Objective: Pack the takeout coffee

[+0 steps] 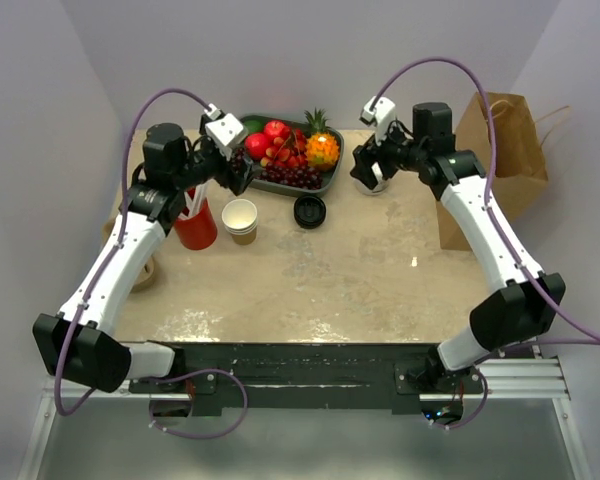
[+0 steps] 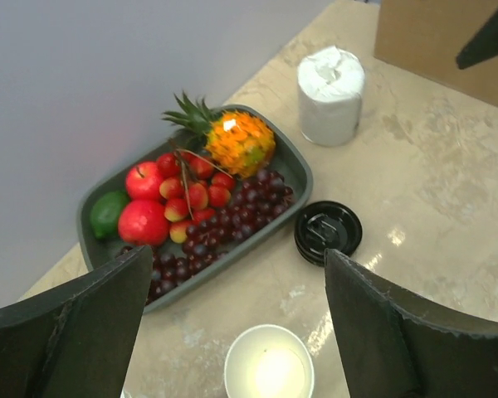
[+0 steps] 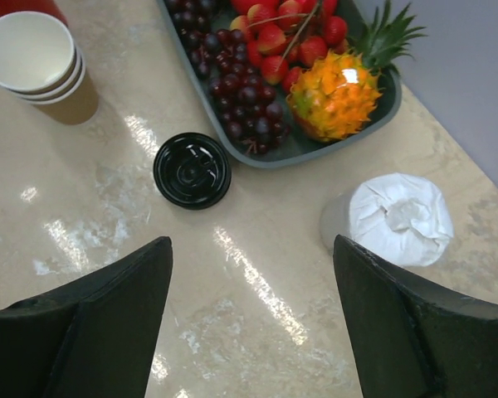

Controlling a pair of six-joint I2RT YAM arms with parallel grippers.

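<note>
Left fingers (image 1: 242,176) and right fingers (image 1: 371,173) hang wide open, empty, over the counter (image 1: 330,285), black lid (image 1: 309,211) lying near the uncovered paper cup (image 1: 240,215).

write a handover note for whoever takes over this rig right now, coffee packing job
left claw: open, empty, hovering over the table near the fruit tray.
right claw: open, empty, hovering over the table near the black lid.
brown paper cup: lidless, top of a small stack beside the red cup.
black lid: flat on the table, apart from the cup.
paper bag: upright at the table's right edge.
done: nothing yet.
left: probably lid onto cup, then cup into bag.
</note>
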